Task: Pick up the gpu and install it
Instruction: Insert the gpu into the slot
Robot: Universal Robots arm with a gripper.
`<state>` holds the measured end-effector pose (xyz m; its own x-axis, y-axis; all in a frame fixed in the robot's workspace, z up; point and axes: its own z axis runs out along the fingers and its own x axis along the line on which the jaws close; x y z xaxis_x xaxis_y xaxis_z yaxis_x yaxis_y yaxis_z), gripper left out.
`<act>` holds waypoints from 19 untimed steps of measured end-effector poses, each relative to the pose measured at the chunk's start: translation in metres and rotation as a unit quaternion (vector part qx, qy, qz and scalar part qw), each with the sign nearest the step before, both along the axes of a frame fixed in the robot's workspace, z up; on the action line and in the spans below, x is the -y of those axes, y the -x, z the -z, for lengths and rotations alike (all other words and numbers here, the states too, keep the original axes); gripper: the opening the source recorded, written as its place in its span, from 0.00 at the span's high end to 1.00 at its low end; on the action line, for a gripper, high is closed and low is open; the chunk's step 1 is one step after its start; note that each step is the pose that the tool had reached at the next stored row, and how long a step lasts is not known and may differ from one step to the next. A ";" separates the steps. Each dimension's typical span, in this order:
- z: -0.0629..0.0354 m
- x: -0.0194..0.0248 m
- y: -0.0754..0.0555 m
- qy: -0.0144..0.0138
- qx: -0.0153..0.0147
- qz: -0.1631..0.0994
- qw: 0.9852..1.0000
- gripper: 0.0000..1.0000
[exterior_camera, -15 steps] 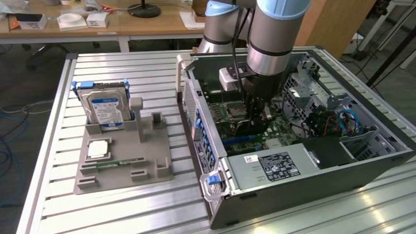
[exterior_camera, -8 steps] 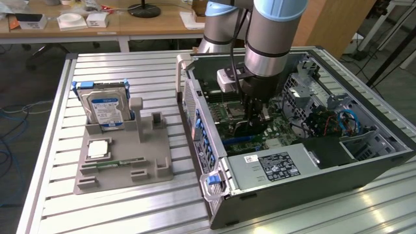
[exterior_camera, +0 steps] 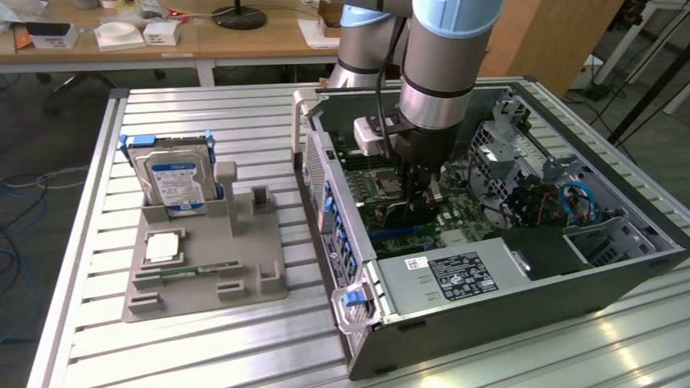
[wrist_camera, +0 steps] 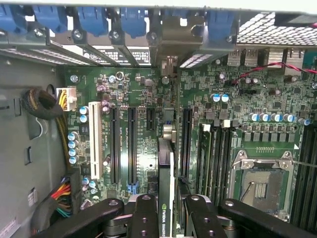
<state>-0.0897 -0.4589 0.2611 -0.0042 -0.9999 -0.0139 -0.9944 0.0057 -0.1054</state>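
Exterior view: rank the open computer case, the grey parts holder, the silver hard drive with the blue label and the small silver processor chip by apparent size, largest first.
1. Open black and silver computer case
2. Grey parts holder
3. Silver hard drive with the blue label, standing upright in the holder
4. Small silver processor chip, lying flat on the holder

No close calls; all four sit at similar depth.

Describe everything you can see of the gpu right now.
The gpu appears edge-on in the wrist view: a thin card standing upright, with a black side, a green printed strip and a pale edge. It sits between the gripper fingers, which close on it from both sides, above the green motherboard and in line with its slots. In the exterior view it hangs as a dark shape under the gripper inside the open computer case.
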 end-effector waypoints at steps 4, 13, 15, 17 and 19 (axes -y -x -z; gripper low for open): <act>0.0012 0.0001 0.000 0.000 0.000 0.000 1.000 0.74; 0.0029 -0.0005 0.000 0.000 0.000 0.000 1.000 0.74; 0.0013 -0.0006 0.000 0.000 0.001 0.000 1.000 0.74; 0.0013 -0.0006 0.000 0.000 0.001 0.000 1.000 0.74; 0.0012 -0.0006 0.000 0.000 0.000 0.000 1.000 0.74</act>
<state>-0.0895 -0.4584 0.2599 -0.0045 -0.9999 -0.0139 -0.9943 0.0060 -0.1064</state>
